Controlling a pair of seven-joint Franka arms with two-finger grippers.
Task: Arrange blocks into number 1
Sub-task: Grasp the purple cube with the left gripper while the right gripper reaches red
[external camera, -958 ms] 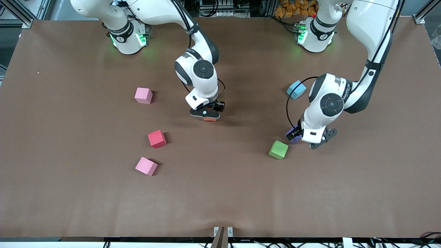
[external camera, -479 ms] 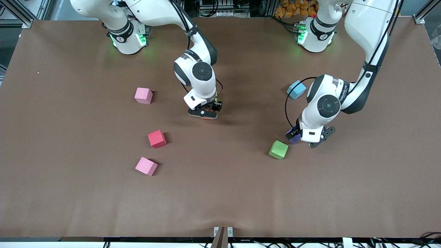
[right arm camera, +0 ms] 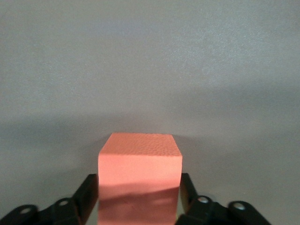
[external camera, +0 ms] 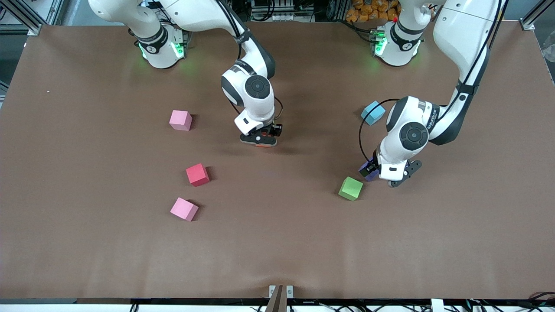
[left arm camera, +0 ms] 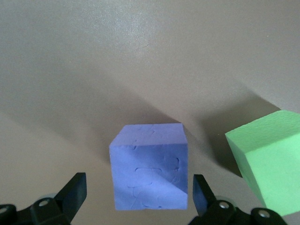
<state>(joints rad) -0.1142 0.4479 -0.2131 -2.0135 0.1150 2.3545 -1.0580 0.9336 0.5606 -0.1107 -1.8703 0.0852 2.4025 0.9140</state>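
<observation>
Blocks sit scattered on our table point(external camera: 86, 260): our right gripper point(right arm camera: 139, 199) is low at mid-table, fingers just apart from the orange block point(right arm camera: 139, 176) between them. Our left gripper point(left arm camera: 136, 197) stands wide around the purple block point(left arm camera: 150, 166), beside a green block point(external camera: 350, 188). Red block point(external camera: 197, 174) lies apart.

Green block point(external camera: 350, 188) crowds the purple block point(external camera: 370, 174) at its 7 o'clock; table point(external camera: 277, 242) nearer the camera lies open.
</observation>
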